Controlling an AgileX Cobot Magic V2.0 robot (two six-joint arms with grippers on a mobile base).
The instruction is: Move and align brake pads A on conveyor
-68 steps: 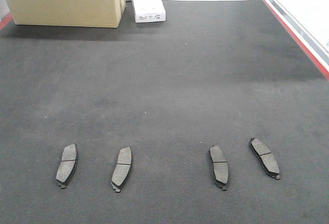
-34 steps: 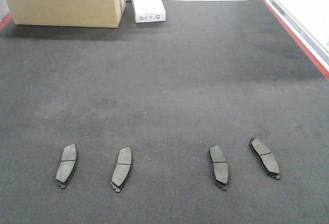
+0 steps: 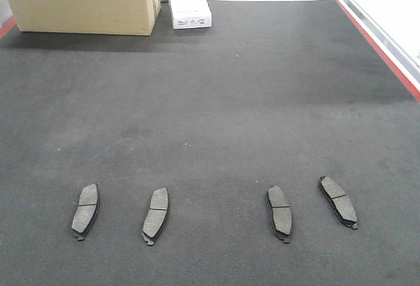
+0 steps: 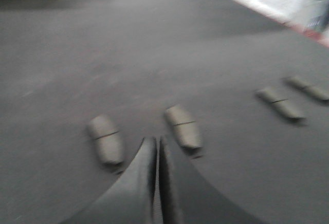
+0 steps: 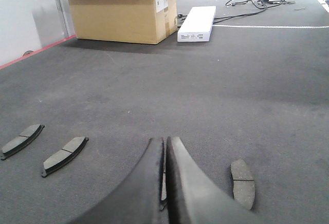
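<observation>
Four brake pads (image 3: 85, 211) lay flat in a loose row on the conveyor (image 3: 216, 102), in two pairs with a wide gap between, the rightmost tilted against the others. The left gripper (image 4: 157, 149) and the right gripper (image 5: 164, 149) both hung pressed together and empty above the belt. Judged best: spread the fingers first, descend squarely over one pad's long edges, then turn it parallel with its neighbours

The left wrist view is motion-blurred, so the grooves of the brake pads (image 4: 105, 139) barely show. In the right wrist view the right gripper (image 5: 165, 147) partly hides one pad behind its fingers. The cardboard box (image 3: 82, 0) and white carton (image 3: 188, 0) are cut off by the front view's top edge.
</observation>
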